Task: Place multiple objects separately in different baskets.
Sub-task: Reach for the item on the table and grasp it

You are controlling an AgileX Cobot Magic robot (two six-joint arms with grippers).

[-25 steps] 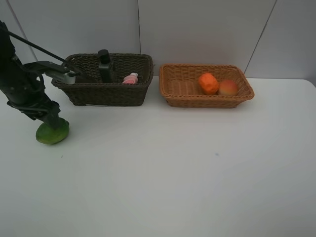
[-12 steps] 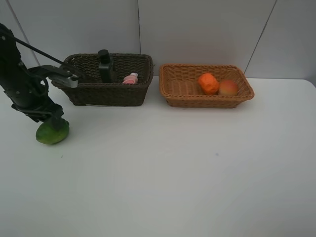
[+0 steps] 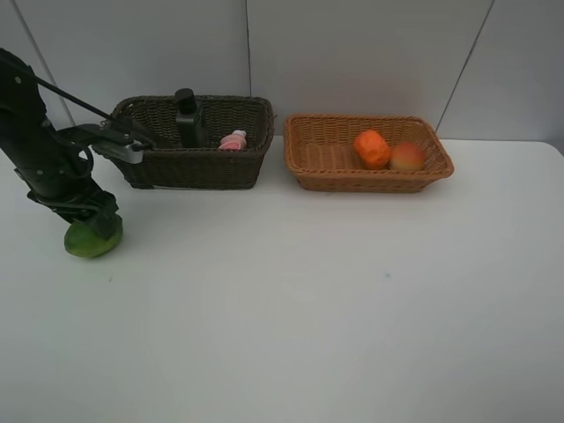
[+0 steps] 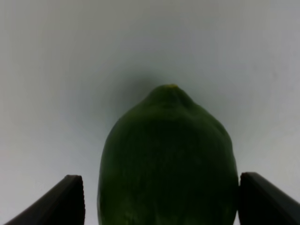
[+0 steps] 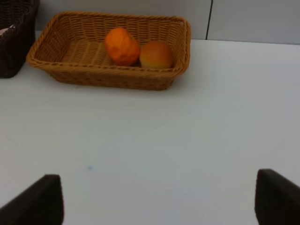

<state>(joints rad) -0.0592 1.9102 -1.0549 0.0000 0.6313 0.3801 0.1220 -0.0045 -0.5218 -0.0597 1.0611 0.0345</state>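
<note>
Left gripper (image 3: 95,227) is down on the green fruit (image 3: 92,238), jaws set wide with one black finger on either side of it. In the left wrist view the fruit (image 4: 168,164) fills the space between the fingers (image 4: 56,204), a sliver of gap on one side, right up against it on the other. Whether it is truly clamped, I cannot tell; the fruit sits on the white table (image 3: 308,300), out in front of the dark basket (image 3: 189,141) and past its far-left end.

Right gripper (image 5: 154,201) is spread, nothing between its two dark fingertips, only bare table. It does not appear in the high camera at all.

The right wrist view gives the clearest look into the tan basket (image 5: 112,77): the orange (image 5: 122,46) and the peach (image 5: 156,55) side by side, touching. The high view alone shows the inside of the dark basket, with the dark pump bottle (image 3: 187,115) standing upright and the small pink swirled thing just beside it.

Count: two baskets, side by side against the wall. Three fruits, two in the tan basket, right of the dark one. One bottle, in the dark basket with the small pink thing.
</note>
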